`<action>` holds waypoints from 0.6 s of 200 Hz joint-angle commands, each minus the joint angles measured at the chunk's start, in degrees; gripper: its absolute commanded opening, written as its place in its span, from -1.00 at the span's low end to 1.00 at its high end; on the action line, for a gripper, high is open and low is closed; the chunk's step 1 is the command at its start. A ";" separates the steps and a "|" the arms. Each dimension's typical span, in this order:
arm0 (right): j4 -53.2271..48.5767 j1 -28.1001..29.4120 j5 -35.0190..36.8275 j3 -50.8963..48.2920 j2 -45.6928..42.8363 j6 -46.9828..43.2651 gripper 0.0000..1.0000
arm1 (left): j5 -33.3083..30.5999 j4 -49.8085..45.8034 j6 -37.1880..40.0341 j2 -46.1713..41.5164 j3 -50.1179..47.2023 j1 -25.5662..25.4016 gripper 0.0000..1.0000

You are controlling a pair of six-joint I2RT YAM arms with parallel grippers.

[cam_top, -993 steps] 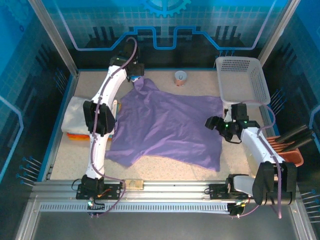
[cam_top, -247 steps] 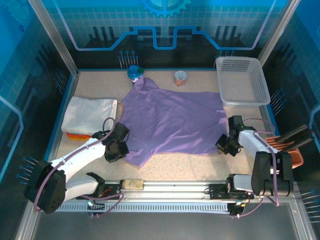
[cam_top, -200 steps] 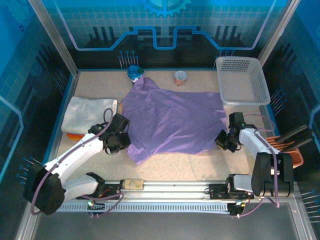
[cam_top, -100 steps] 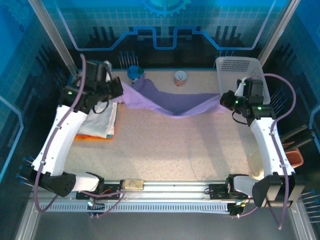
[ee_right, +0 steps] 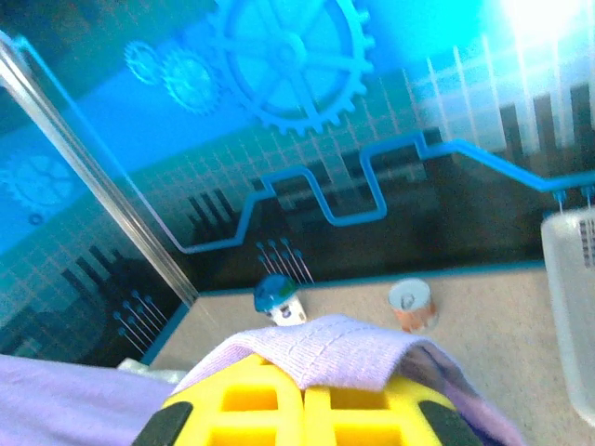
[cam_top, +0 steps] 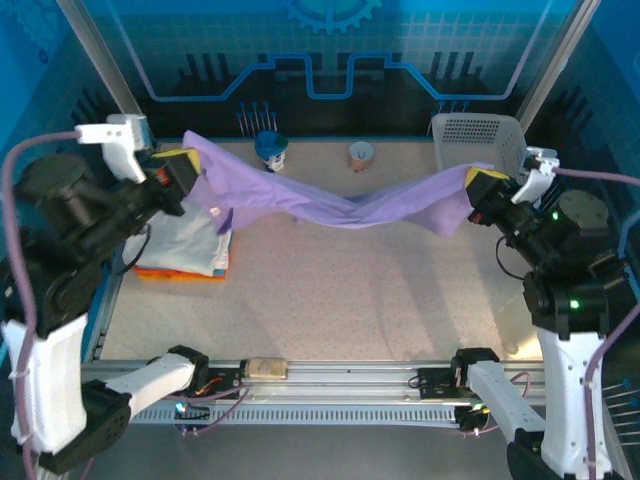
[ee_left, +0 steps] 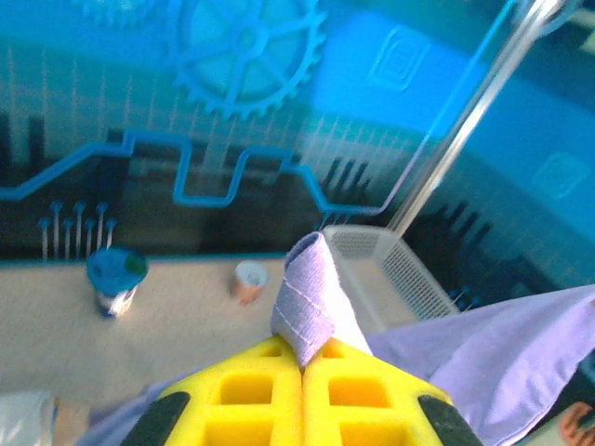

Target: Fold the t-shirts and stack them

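The lavender t-shirt hangs stretched in the air across the back of the table, sagging in the middle. My left gripper is raised at the back left and shut on one end of it; the hem sticks up from between the yellow fingers. My right gripper is raised at the back right, shut on the other end; the cloth drapes over its fingertips. A folded white t-shirt lies at the left on an orange one, seen as an edge.
A white lattice basket stands at the back right, just behind the right gripper. A blue-capped bottle and a small can stand by the back wall behind the hanging shirt. The folded stack lies under the left arm.
Both arms have risen and swung toward the back, lifting the lavender shirt off the table. It lay nearly flat a second ago and now hangs taut between the two grippers.
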 commanded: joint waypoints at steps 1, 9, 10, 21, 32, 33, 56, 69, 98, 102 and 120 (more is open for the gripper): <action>3.48 0.78 -1.48 0.96 -2.23 0.50 -1.00 | 3.86 4.36 2.48 -1.41 4.08 -0.19 -1.00; 3.21 0.81 -1.04 1.70 -2.87 0.91 -1.00 | 4.20 4.28 2.59 -1.16 5.88 -0.19 -1.00; 3.24 0.88 -0.96 1.74 -2.96 0.91 -1.00 | 4.26 4.28 2.59 -1.10 6.00 -0.19 -1.00; 3.43 0.80 0.16 2.41 -3.72 1.61 -1.00 | 4.51 4.41 2.74 -0.39 7.89 -0.18 -1.00; 3.53 0.84 1.29 2.55 -4.01 2.16 -1.00 | 4.13 5.46 3.00 0.45 8.20 -0.19 -1.00; 3.54 0.81 1.44 2.52 -4.01 2.20 -1.00 | 4.09 5.53 3.06 0.49 8.12 -0.19 -1.00; 1.43 0.86 3.15 1.56 -1.80 3.65 -1.00 | 1.34 7.83 3.24 2.43 4.42 -0.19 -1.00; -0.13 0.86 3.33 0.12 0.15 4.49 -1.00 | 0.09 10.14 2.67 3.00 -0.39 -0.19 -1.00; -3.41 0.83 3.83 -4.55 6.76 4.14 -1.00 | -4.10 17.46 0.31 3.71 -15.27 0.02 -1.00; -3.64 0.82 3.82 -5.08 7.96 3.96 -1.00 | -4.55 18.00 -0.21 4.18 -17.15 0.19 -1.00; -2.50 0.78 3.36 -9.18 13.44 4.36 -1.00 | -3.73 21.62 -2.60 7.14 -24.01 0.73 -1.00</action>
